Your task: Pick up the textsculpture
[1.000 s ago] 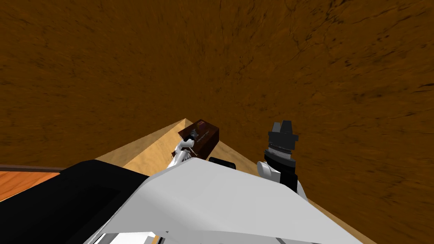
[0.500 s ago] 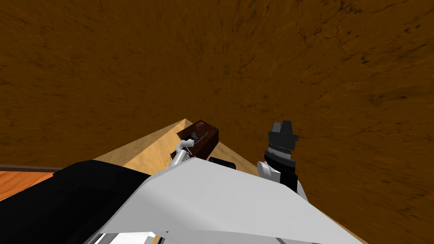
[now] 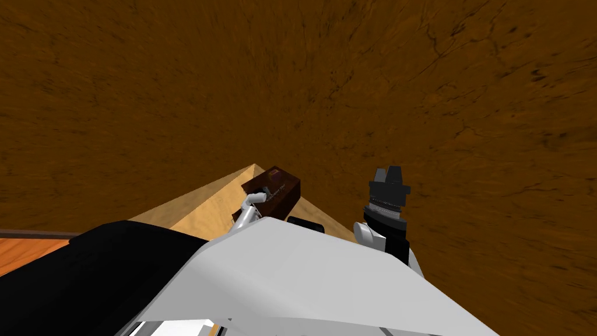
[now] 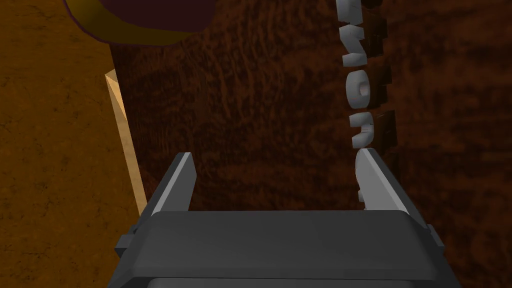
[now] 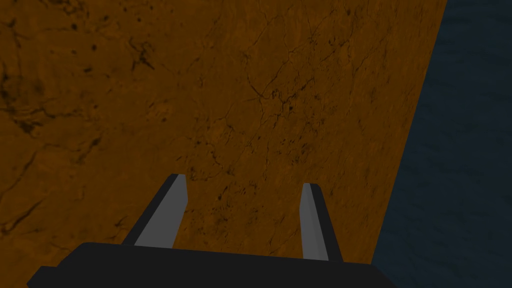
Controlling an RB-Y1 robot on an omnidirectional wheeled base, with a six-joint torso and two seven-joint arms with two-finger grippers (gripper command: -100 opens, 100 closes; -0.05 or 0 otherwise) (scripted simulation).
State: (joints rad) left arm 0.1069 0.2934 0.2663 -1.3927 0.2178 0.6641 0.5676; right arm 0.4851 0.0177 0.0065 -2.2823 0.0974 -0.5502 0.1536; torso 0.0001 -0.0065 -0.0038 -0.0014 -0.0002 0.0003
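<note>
Textsculpture [image 4: 361, 85] is found just ahead of one finger of the spread left jaws, lengthwise along them.

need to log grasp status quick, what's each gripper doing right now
Left gripper: open, holding nothing, poised at the grey letters of the text sculpture.
Right gripper: open, empty.

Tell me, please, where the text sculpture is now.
In the left wrist view its grey letters stand on the dark brown block, right beside one finger of the open left gripper.
</note>
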